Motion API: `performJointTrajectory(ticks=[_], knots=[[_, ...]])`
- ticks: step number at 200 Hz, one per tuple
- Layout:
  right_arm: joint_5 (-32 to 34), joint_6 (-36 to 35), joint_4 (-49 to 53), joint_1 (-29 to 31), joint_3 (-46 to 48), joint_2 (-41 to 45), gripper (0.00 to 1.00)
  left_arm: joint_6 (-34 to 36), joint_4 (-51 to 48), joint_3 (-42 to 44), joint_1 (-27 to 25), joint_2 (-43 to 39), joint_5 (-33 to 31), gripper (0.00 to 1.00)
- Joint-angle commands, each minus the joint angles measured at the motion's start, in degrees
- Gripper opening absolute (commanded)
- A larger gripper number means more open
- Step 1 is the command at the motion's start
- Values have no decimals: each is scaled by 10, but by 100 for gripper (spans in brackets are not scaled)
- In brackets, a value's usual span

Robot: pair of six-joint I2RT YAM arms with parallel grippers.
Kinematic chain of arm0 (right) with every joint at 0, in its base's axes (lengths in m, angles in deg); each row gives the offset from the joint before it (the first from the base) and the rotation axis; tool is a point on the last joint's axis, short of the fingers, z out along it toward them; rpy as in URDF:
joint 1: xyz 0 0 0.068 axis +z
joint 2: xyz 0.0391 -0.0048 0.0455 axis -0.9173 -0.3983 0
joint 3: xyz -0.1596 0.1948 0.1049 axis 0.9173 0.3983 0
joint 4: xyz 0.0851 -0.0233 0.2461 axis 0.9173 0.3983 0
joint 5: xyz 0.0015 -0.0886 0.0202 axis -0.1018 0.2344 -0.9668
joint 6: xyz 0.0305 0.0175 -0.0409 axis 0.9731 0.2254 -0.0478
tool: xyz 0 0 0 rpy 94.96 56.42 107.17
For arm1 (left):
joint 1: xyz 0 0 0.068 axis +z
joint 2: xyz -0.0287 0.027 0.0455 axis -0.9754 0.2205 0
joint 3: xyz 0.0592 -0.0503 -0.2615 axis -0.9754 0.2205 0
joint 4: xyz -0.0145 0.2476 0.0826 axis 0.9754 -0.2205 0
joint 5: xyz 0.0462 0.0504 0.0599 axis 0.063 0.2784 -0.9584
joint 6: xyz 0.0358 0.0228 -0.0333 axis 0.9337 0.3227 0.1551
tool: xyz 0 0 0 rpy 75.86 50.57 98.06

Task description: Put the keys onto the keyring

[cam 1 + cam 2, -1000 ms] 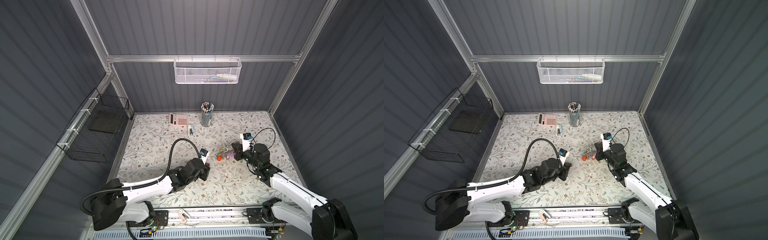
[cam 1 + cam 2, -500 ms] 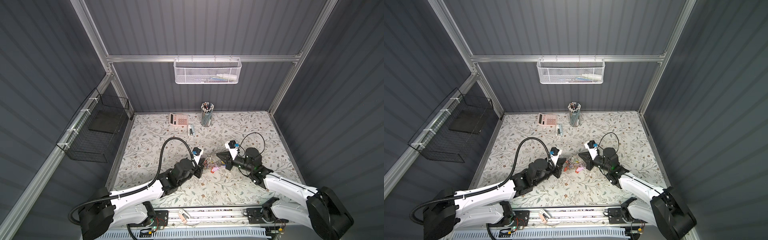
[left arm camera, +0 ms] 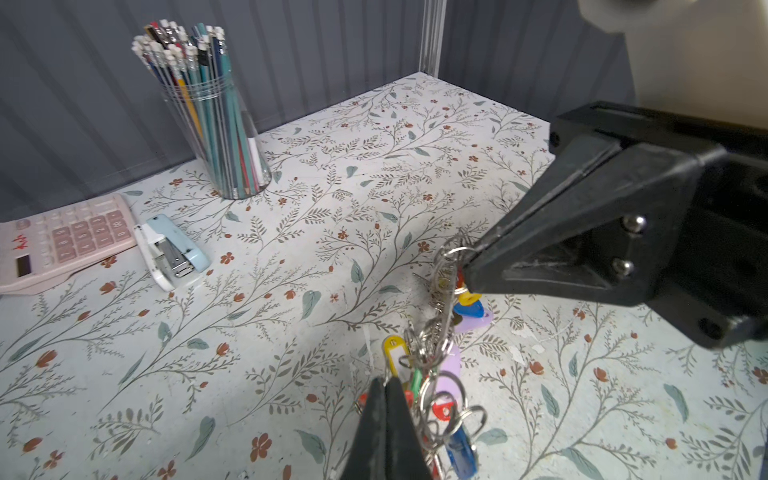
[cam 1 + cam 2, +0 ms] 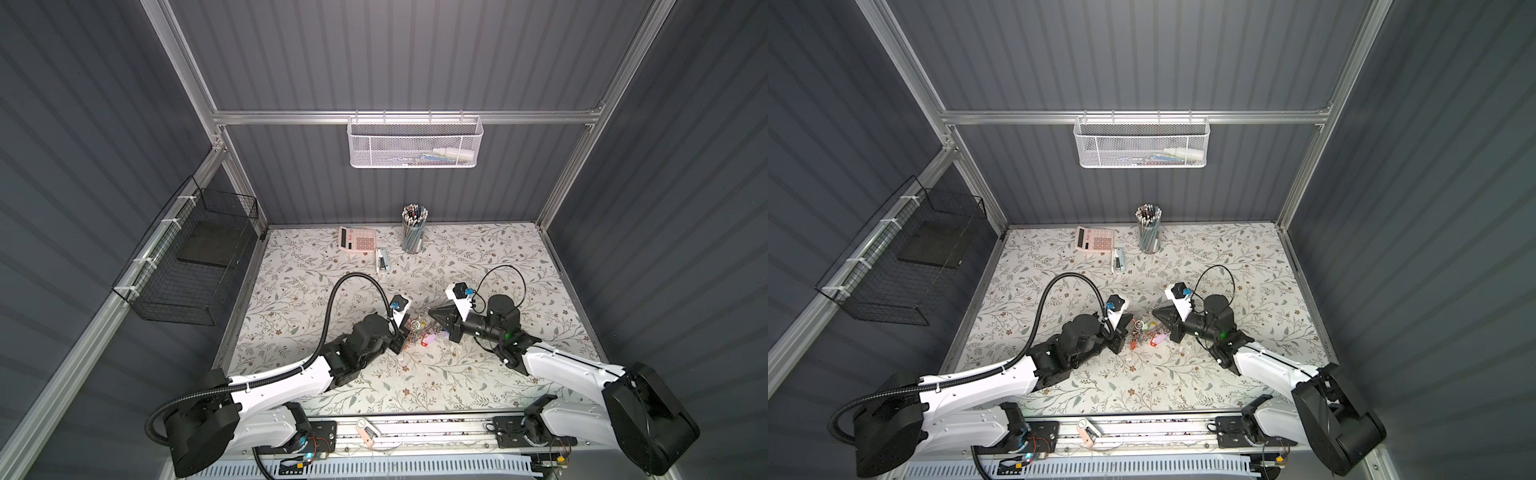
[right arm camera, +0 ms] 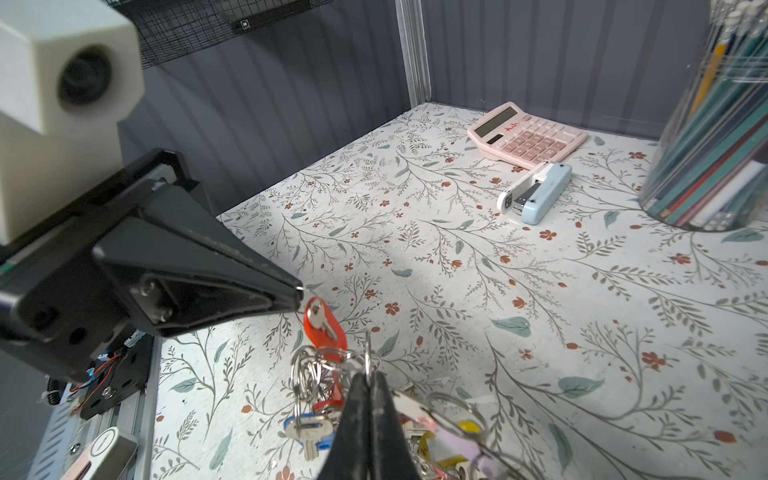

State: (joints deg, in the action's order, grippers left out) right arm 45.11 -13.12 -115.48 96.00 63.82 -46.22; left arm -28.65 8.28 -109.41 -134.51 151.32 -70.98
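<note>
The keys (image 4: 419,332) hang in one bunch, silver, with red, yellow, blue, green and lilac tags (image 3: 451,370). They hang a little above the floral table top, between my two grippers. The keyring (image 3: 445,291) shows edge-on as a thin grey metal band running from my right gripper's tip down to the keys. My left gripper (image 3: 387,380) is shut, pinching a key with a red tag. My right gripper (image 5: 368,376) is shut on the keyring. In both top views the two tips (image 4: 430,311) (image 4: 1130,324) face each other over the bunch.
A pink calculator (image 4: 357,239), a pale blue stapler (image 4: 381,259) and a clear cup of pencils (image 4: 413,232) stand at the back of the table. A white mesh basket (image 4: 413,143) hangs on the back wall and a black wire basket (image 4: 187,266) on the left wall.
The key bunch and the right gripper have shifted left and toward the front edge since a second ago. The right gripper has swung round to face the left one. Since half a second ago, almost nothing has moved.
</note>
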Motion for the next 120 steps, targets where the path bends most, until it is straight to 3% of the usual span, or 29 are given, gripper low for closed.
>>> performJointTrajectory(ticks=[1, 70, 120], knots=[[-16, 3, -42, 4, -14, -1, 0, 18, 24, -28, 7, 19, 42, 0], [-17, 2, -35, 5, -15, -4, 0, -3, 79, -40, 26, 66, 111, 0], [-15, 3, -31, 5, -19, -8, 0, -30, 120, -25, 34, 70, 97, 0]])
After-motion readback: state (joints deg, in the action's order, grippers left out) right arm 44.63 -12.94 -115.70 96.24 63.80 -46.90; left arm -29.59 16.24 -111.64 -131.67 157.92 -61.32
